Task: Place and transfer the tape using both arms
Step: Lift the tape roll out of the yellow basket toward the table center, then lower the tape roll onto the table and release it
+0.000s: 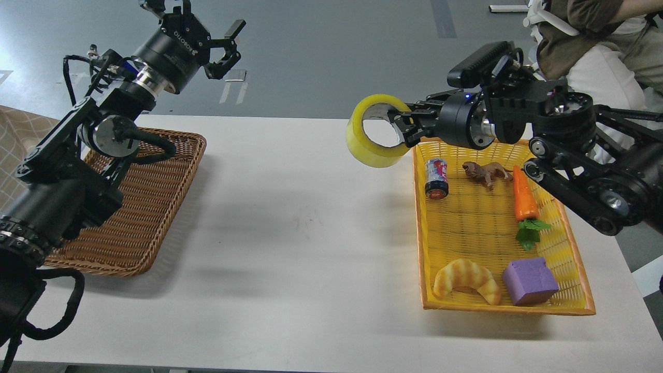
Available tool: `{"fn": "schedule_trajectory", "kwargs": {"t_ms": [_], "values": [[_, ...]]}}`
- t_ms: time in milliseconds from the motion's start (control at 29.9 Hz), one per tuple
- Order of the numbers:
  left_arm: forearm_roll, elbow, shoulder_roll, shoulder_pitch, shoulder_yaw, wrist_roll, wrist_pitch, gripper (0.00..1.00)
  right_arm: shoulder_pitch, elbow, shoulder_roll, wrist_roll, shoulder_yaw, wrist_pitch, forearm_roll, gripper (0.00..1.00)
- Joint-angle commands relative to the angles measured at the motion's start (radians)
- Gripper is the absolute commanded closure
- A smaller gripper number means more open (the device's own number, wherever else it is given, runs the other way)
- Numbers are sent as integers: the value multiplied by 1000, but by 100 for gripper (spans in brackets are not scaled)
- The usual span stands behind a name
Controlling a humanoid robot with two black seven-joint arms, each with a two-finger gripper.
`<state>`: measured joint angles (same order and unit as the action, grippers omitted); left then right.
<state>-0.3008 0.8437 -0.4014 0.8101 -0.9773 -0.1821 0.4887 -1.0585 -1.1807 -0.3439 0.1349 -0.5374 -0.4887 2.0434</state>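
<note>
The yellow tape roll (362, 145) hangs in the air above the white table, just left of the yellow basket (422, 243). My right gripper (403, 127) is shut on the roll's right rim, one finger inside the core. My left gripper (215, 44) is open and empty, raised high above the far edge of the brown wicker basket (140, 228) at the left.
The yellow basket holds a small can (436, 178), a toy lion (484, 172), a carrot (524, 199), a croissant (466, 280) and a purple block (528, 281). A person sits on a chair (595, 46) at the back right.
</note>
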Motion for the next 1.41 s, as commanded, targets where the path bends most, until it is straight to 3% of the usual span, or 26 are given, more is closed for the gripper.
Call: {"fn": "schedule_trajectory", "kwargs": {"t_ms": [0,669,1070,1372], "values": [[0,0,0,1,0,1,0,2,-3,61,81,0,7,0,3,99],[2,0,6,-5,-1,0,0,2,-40,248,325,0,152,0,0,98],[3,0,4,-8,-1,0,0,2,-29,360,344,0,195,0,0,97],[5,2,7,-8,-1,0,0,2,-20,362,344,2,194,0,-5,98]]}}
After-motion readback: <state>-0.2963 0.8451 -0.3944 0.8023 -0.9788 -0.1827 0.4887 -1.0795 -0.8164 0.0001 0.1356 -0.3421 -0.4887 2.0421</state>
